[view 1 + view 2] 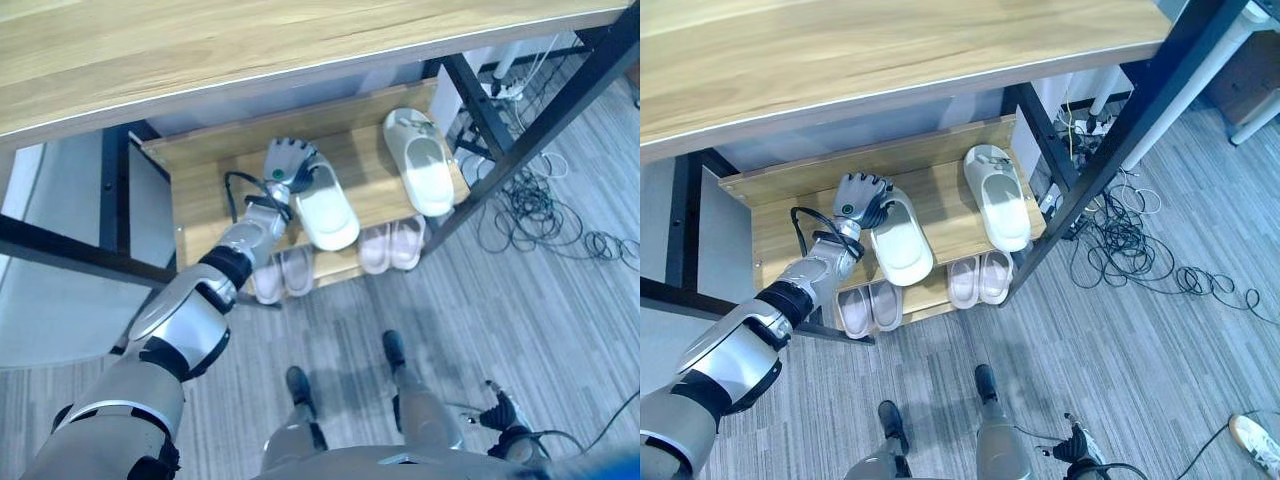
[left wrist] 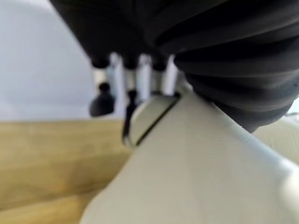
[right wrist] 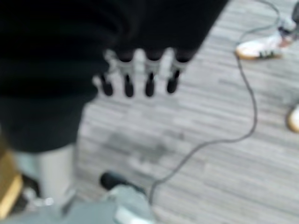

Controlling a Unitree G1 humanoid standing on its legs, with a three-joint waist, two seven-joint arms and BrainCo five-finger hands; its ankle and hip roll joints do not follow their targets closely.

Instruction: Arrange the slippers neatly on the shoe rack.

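Left robot hand (image 1: pixel 862 196) on cream slipper (image 1: pixel 902 240), wooden rack shelf (image 1: pixel 945 205), grey plank floor (image 1: pixel 1140 340).

A long bench (image 1: pixel 200 50) with a pale wood top and black metal legs (image 1: pixel 1110 160) runs across the room. The floor (image 1: pixel 560 330) is grey wood-look planking in narrow strips. Beside the bench leg a tangle of thin black cords (image 1: pixel 1140 250) sprawls over the planks. A white sneaker (image 3: pixel 259 46) stands out on the floor, and a pale wall panel (image 1: pixel 60 280) shows under the bench.
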